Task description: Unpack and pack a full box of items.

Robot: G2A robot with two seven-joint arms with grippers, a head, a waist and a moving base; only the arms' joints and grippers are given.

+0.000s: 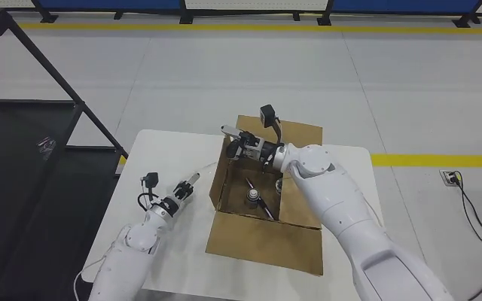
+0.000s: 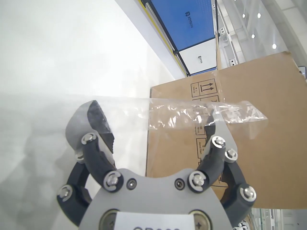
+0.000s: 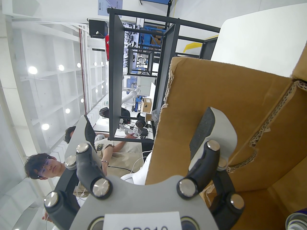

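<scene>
Cardboard box [image 1: 263, 242]: open on worktop [image 1: 162, 154]; top view adds can [image 1: 254, 197] inside. Right gripper [image 3: 148, 118]: fingers wide, astride box's upright flap edge. Left gripper [image 2: 156, 120]: fingers wide, over bare worktop beside box; wrist view adds clear film [image 2: 206, 114] across tips

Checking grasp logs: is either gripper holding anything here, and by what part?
Nothing is clamped. The right gripper is open astride the box's flap; the left gripper is open, with clear plastic film at its fingertips.
</scene>
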